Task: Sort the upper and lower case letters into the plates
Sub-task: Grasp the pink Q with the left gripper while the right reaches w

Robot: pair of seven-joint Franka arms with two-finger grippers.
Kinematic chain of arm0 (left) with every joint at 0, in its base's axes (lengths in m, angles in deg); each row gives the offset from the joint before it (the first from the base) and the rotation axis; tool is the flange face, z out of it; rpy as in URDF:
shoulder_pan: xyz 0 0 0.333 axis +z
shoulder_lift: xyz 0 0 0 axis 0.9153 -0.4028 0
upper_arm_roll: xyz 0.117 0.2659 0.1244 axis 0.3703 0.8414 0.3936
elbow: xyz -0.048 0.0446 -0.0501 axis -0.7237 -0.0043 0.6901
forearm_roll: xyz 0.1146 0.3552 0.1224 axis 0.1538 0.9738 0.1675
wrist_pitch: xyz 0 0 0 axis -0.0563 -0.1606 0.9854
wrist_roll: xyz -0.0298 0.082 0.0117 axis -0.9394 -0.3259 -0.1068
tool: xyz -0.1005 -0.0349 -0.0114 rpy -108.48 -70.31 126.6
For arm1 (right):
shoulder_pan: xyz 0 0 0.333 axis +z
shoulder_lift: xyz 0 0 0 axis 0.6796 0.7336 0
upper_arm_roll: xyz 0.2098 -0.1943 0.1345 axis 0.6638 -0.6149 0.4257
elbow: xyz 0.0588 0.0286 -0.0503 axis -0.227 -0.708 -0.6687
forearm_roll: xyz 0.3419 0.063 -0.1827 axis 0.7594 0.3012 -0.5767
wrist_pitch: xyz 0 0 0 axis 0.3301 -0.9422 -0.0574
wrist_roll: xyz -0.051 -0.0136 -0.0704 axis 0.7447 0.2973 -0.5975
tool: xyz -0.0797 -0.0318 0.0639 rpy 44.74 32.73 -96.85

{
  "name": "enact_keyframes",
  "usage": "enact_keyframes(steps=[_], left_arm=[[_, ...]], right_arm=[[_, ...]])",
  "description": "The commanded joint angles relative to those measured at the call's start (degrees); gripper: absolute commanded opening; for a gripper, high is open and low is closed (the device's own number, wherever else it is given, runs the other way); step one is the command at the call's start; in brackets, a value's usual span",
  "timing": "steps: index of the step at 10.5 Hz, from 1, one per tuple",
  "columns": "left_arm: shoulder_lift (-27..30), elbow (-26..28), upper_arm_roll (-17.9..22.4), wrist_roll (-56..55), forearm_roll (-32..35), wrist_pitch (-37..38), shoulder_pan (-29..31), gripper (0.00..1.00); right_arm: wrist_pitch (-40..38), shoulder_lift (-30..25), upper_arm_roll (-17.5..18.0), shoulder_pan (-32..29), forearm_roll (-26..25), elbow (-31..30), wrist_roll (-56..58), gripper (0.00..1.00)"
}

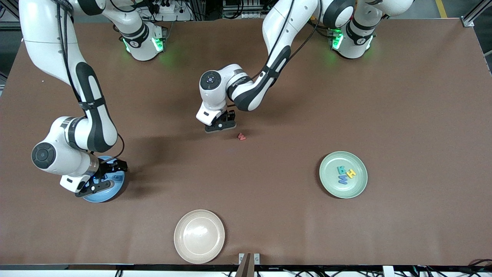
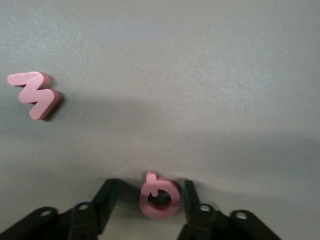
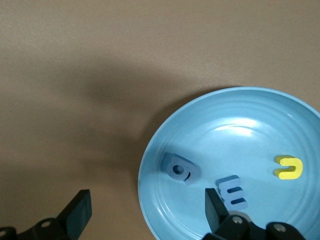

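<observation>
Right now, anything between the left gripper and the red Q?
Nothing visible. The left gripper has its fingers either side of the red Q on the table, one finger beside it. The red w lies apart.

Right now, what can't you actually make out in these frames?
- Front view: the sky blue plate is mostly covered by the right gripper; most of its letters are hidden there.
- Front view: the red Q is hidden under the left gripper; only the left wrist view shows it.
- Left wrist view: whether both fingers touch the Q.
</observation>
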Motion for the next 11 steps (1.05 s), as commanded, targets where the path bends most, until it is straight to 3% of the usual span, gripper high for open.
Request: enact_keyframes(steps=[1,2,3,4,7,9,11], left_arm=[[-2.00,-3.01,1.73,0.36,-2.13,-0.07,-1.27,0.42],[-2.00,-2.93,1.90,0.36,-2.04,-0.16,-1.45,0.42],[-1.91,-2.75,1.91,0.18,-2.04,-0.16,-1.45,0.25],[-1.39,-2.49,1.91,0.01,-2.04,-0.08,-1.45,0.00],[4.31,-1.70,5.23,0.44,-2.12,4.38,-0.49,0.00],[10.28,-1.26,6.04,2.71,-2.21,10.09,5.28,0.00],[15.90,-0.38,6.13,14.70,-2.21,18.16,11.26,0.00]], right_arm=[[-0.82,0.47,-0.17,0.36,1.01,0.88,-0.53,1.00],[-0.90,0.47,-0.17,0.36,1.10,0.88,-0.62,1.00],[-0.90,0.47,-0.08,0.96,1.80,0.88,-1.66,1.00],[-1.69,0.47,-0.08,2.28,2.76,0.88,-2.80,1.00],[-3.01,0.47,-0.08,6.14,4.00,1.14,-6.94,1.00],[-2.92,0.91,-0.08,10.70,3.91,1.14,-10.17,1.00],[-2.92,1.09,-0.17,17.54,3.91,2.01,-12.04,1.00]])
